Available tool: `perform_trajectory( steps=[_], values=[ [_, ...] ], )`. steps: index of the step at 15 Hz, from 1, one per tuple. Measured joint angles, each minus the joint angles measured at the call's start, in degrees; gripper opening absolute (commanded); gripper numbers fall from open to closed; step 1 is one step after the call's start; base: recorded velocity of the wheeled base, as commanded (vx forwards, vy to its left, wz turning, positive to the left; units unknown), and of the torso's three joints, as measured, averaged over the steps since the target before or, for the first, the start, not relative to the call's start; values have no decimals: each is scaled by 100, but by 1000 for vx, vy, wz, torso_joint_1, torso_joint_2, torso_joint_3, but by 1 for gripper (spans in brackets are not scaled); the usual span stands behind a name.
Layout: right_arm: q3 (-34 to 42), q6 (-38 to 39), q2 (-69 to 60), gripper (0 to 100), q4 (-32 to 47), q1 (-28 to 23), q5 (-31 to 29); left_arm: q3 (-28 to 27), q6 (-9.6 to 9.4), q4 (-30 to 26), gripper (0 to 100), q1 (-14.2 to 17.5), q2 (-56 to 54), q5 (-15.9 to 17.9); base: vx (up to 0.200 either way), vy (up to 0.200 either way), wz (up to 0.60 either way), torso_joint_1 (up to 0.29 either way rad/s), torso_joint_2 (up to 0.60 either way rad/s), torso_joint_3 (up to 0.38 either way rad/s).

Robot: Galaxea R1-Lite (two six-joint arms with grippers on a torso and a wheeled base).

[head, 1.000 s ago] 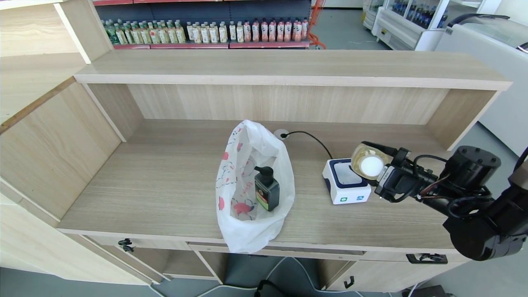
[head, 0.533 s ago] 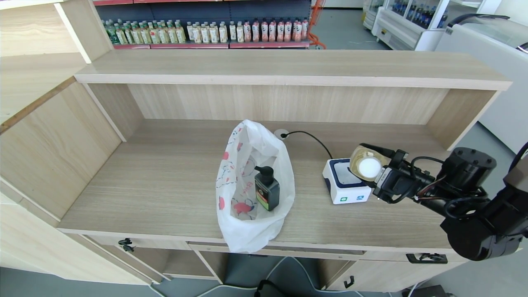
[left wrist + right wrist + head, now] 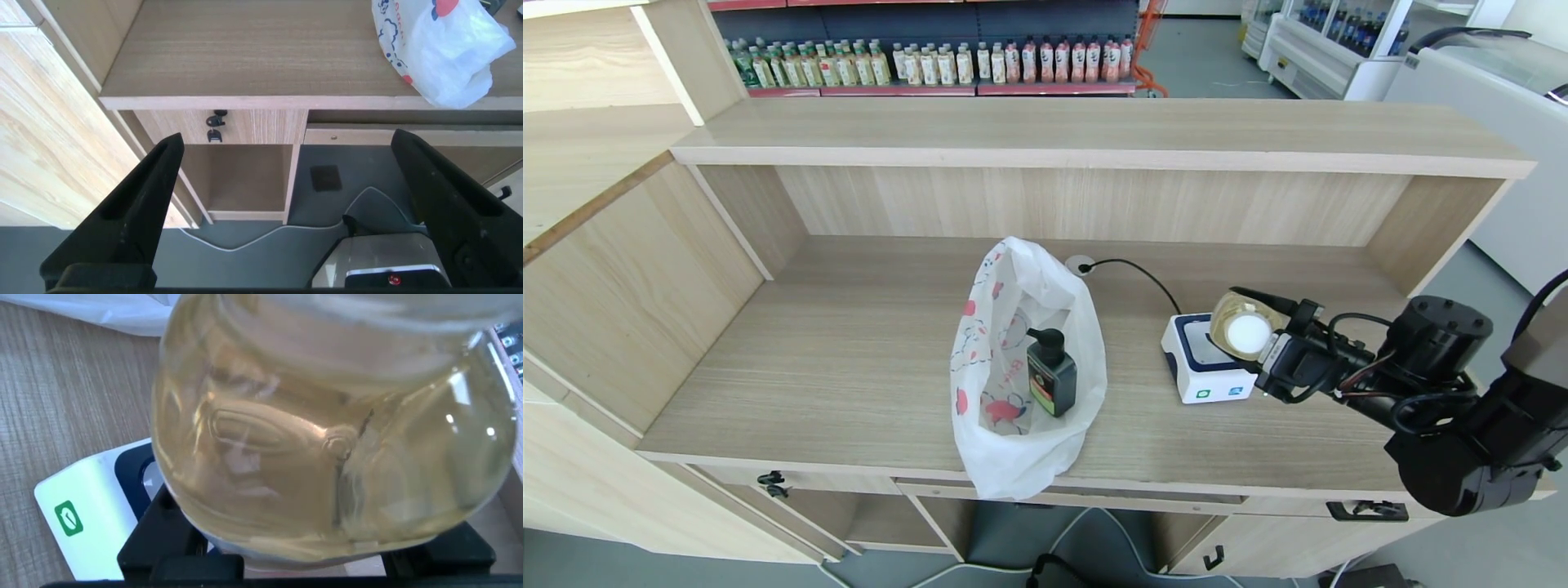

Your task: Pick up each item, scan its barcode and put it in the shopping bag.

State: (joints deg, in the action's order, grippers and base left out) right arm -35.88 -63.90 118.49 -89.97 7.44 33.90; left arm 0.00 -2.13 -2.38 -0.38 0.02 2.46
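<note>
- Left pincer (image 3: 278,220) hangs wide apart, below the surface's (image 3: 849,367) front edge.
- Shopping bag (image 3: 1013,445) sits open on it, black pump bottle (image 3: 1051,380) inside.
- Right pincer (image 3: 1262,335) grips a yellowish bottle (image 3: 1229,320) just above the scanner (image 3: 1201,385).

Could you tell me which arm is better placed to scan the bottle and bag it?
Right. The right gripper holds the bottle just above the scanner, near the shopping bag; the left gripper hangs open, low in front of the counter.

counter (image 3: 849,367): matt wood grain | shopping bag (image 3: 1013,465): thin crinkly plastic | jar (image 3: 1241,327): clear, glossy | scanner (image 3: 1209,388): smooth wht plastic
</note>
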Motion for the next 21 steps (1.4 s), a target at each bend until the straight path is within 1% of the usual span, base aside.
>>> perform_trajectory(
  steps=[5,6,7,8,10,11,12,14,15,16,17,19,21],
  values=[
    [-98,137,15,0,2,57,0,0,-7,0,100,0,0,0,0,0,0,0,0,0],
    [-135,317,2,0,6,94,-16,0,-7,2,100,0,0,-1,0,0,0,0,0,0],
    [-244,722,-55,0,13,166,-185,0,-7,2,100,0,0,-1,0,0,0,0,0,0],
    [-395,1113,-138,0,6,236,-525,0,-5,0,100,0,0,-1,0,0,0,0,0,0],
    [-924,2219,-416,0,218,394,-1732,0,-7,2,100,5,0,-1,0,0,0,0,0,0],
    [-1206,2687,-614,0,701,457,-2356,0,-7,0,100,5,0,0,0,0,0,0,0,0],
    [-1447,3156,-819,0,1200,499,-2847,0,-7,2,100,2,0,-1,0,0,0,0,0,0],
    [-1637,4374,-1378,0,2313,540,-3771,0,-5,2,100,0,0,0,0,0,0,0,0,0],
    [-1527,4908,-1685,0,2704,542,-4030,0,-5,0,100,0,0,0,0,0,0,0,0,0],
    [-1235,5324,-1985,0,2948,549,-4181,0,-5,2,100,0,0,0,0,0,0,0,0,0],
    [-908,5586,-2224,0,3090,549,-4270,0,-7,2,100,0,0,0,0,0,0,0,0,0],
    [-402,5915,-2591,0,3163,529,-4347,0,-7,2,100,0,0,-1,0,200,0,-10,0,10],
    [-246,6106,-2776,0,2939,499,-4362,0,-10,2,100,5,0,0,0,200,0,15,5,5]
  ],
)
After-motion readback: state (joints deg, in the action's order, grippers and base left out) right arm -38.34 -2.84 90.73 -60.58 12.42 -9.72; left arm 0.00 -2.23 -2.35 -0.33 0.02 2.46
